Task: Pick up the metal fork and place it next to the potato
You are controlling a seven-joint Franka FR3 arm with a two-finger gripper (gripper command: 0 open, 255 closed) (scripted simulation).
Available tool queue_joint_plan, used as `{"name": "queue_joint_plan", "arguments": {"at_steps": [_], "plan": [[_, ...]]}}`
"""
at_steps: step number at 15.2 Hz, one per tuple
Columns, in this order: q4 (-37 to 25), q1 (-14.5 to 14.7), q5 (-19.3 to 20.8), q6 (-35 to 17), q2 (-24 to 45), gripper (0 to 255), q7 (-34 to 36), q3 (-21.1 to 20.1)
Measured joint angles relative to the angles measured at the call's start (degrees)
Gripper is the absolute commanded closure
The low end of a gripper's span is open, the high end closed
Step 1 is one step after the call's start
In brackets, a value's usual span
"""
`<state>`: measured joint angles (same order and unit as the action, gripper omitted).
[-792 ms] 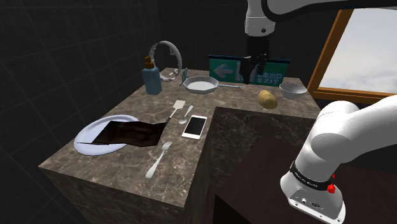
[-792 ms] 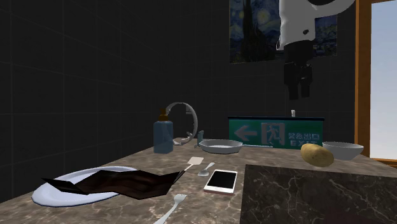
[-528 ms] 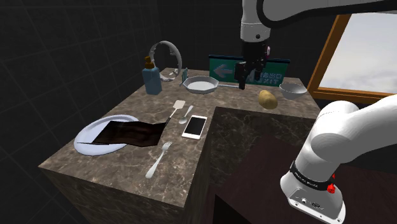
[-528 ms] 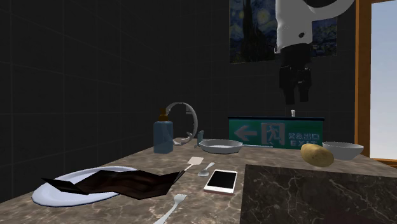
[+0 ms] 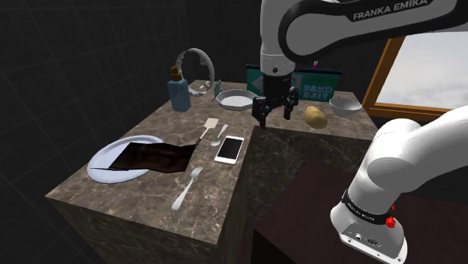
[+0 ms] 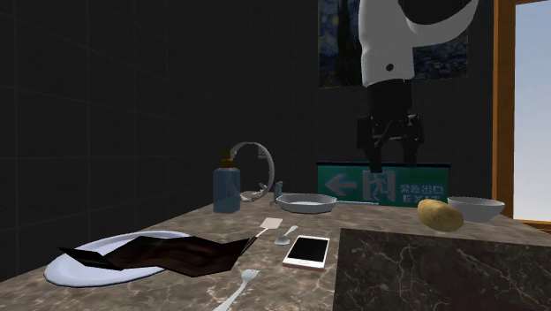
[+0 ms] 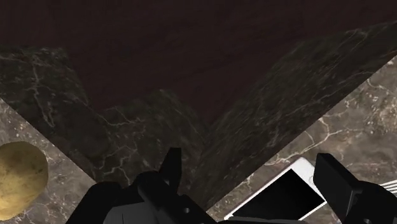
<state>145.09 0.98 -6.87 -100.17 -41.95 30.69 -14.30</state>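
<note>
A silver fork (image 5: 187, 188) lies near the front edge of the marble counter, its tines toward the phone; its tines also show in the second exterior view (image 6: 245, 281). The potato (image 5: 316, 117) rests at the back of the counter beside a grey bowl, also seen as the potato (image 6: 440, 214) and the potato (image 7: 19, 176). My black gripper (image 5: 273, 117) hangs open in the air above the counter's inner corner, between phone and potato, far from the fork. Its fingers stand apart in the gripper (image 6: 389, 158) and the gripper (image 7: 254, 184) views, with nothing between them.
A phone (image 5: 229, 148), spoon (image 5: 218, 135) and spatula (image 5: 210, 127) lie mid-counter. A white plate (image 5: 105, 166) carries a dark sheet (image 5: 154, 157). At the back stand a blue bottle (image 5: 178, 91), ring (image 5: 196, 71), pan (image 5: 235, 99), bowl (image 5: 345, 106) and green exit sign (image 6: 384, 184).
The gripper has dropped from high near the exit sign and swung toward the shoulder view's left, now lower over the counter's inner corner. It stays open. The objects have not moved.
</note>
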Motion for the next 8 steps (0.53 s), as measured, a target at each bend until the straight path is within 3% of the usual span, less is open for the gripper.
{"name": "queue_joint_plan", "arguments": {"at_steps": [8], "plan": [[-2.19,-0.72,-7.31,-9.54,11.08,0,17.64,-9.56]]}}
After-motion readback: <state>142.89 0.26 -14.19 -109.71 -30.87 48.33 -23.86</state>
